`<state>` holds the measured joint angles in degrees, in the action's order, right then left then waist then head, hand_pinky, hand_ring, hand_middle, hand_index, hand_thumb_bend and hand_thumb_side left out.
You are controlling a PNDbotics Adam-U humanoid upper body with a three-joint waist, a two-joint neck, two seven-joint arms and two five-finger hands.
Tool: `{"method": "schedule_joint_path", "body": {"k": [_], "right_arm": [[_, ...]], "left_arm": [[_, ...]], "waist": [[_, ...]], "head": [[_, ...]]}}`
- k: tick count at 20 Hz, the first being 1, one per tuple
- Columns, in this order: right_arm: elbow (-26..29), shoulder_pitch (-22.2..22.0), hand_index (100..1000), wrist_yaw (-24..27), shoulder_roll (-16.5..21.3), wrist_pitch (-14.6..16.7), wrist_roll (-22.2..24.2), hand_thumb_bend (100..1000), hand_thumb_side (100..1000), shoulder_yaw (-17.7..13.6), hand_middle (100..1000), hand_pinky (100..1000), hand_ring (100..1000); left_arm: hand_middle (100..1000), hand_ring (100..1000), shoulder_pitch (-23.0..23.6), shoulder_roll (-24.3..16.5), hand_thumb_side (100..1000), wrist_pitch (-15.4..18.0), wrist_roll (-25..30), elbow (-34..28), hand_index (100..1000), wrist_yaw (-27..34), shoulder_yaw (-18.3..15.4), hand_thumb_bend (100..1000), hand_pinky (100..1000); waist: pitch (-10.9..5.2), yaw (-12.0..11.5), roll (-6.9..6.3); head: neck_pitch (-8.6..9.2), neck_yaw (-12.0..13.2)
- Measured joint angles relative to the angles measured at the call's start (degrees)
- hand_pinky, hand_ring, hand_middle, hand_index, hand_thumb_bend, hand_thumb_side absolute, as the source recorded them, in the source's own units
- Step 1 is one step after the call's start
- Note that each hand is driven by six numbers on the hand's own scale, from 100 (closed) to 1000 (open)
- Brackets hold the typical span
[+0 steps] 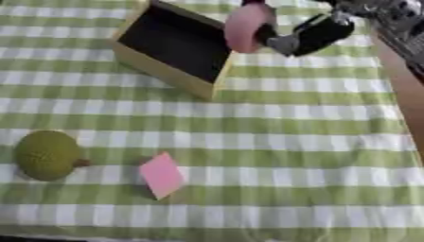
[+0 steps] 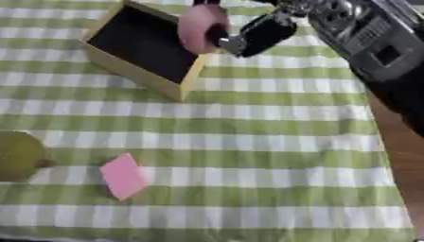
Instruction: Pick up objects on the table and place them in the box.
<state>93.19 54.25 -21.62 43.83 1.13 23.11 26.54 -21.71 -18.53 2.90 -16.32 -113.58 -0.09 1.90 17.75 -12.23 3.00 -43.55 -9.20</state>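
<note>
You'll find nothing to read here: no words, labels, brand marks or numbers stand on any surface. The flat pink square pad [image 1: 162, 175] shows you a plain face, the yellow-walled wooden box with the black inside [image 1: 175, 43] bears no lettering, and the green-and-white checked tablecloth [image 1: 273, 137] carries only its pattern.

Even, soft daylight-like brightness covers the checked cloth [image 1: 290, 142], with no glare on it. Both views are blurry throughout; edges of the squares smear. Shadows are faint: a thin dark rim under the green round thing [image 1: 48, 155] and beside the pink pad [image 1: 162, 175]. The inside of the box [image 1: 175, 43] reads as flat black, no detail. The right hand [image 2: 265, 32] shows small pale highlights on its metal, and is smeared.
</note>
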Motion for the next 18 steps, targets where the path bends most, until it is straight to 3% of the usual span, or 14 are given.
{"method": "schedule_joint_path", "body": {"k": [10, 18], "right_arm": [[-26.1, 7.3, 716, -13.4, -12.9, 8.9, -6.0, 100, 100, -1.8, 543, 862, 717], [-37.1, 7.9, 722, -20.7, -17.0, 14.5, -8.1, 100, 100, -3.4, 550, 863, 726]], "left_arm": [[712, 760, -0.7, 0.0, 703, 0.1, 0.2, 0.0, 809, 0.2, 0.3, 302, 800], [713, 761, -1.2, 0.1, 704, 0.2, 0.3, 0.0, 809, 0.3, 0.3, 300, 801]], "waist": [[0.75, -1.1, 0.00], [1.43, -1.7, 0.27]], "head": [[0.86, -1.2], [0.90, -1.7]]}}
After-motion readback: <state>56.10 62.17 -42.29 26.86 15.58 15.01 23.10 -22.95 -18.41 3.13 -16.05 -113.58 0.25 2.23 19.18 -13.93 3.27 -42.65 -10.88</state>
